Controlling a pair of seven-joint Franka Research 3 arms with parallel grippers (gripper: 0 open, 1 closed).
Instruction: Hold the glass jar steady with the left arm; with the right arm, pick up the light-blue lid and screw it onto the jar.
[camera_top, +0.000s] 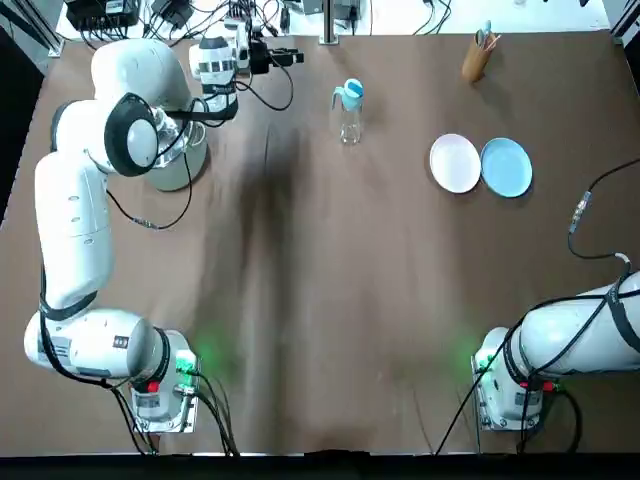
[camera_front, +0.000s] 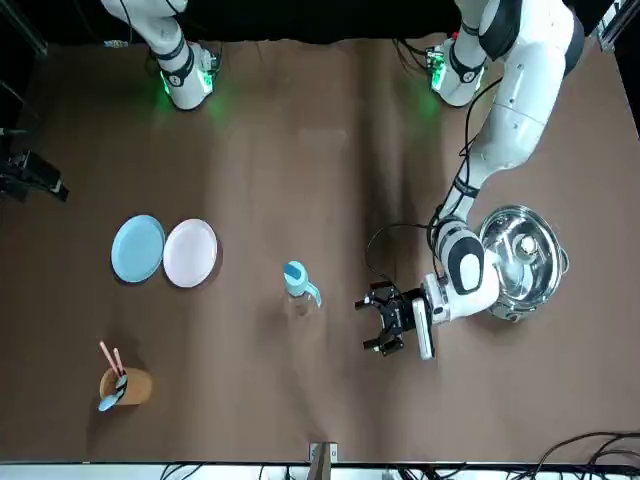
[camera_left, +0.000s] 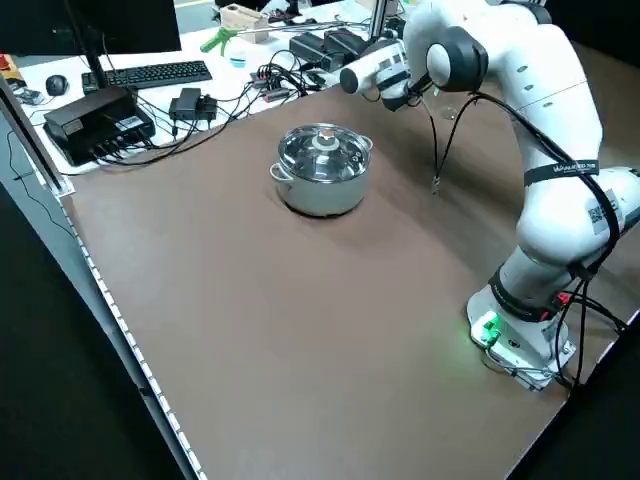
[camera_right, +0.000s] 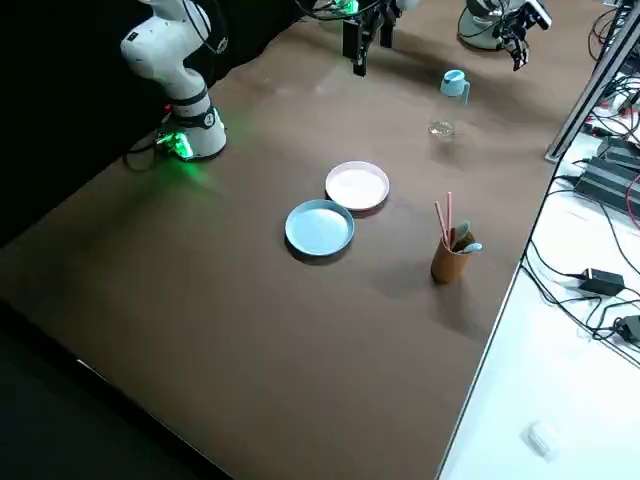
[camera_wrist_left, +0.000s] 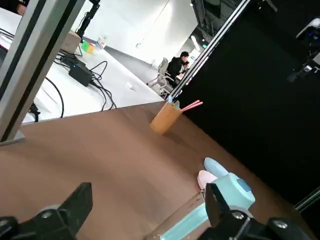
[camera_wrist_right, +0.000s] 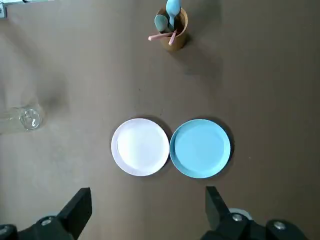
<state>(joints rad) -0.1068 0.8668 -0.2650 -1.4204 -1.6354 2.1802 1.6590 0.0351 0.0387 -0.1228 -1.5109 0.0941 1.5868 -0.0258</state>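
Observation:
The clear glass jar (camera_top: 349, 126) stands upright at the far middle of the table, with the light-blue lid (camera_top: 351, 93) sitting on its mouth. The jar (camera_front: 298, 303) and lid (camera_front: 295, 274) also show in the front view. My left gripper (camera_top: 290, 55) is open, level with the jar and a short way to its left, pointing at it without touching. In the left wrist view the lid (camera_wrist_left: 233, 187) shows beyond the left gripper (camera_wrist_left: 147, 199). My right gripper (camera_wrist_right: 147, 197) is open and empty, high over the right side, looking down on the plates; the top view does not show it.
A steel pot with a lid (camera_top: 180, 155) sits under the left arm. A white plate (camera_top: 455, 162) and a blue plate (camera_top: 506, 167) lie side by side at the right. A brown cup of utensils (camera_top: 478, 58) stands at the far right. Cables run along the far edge.

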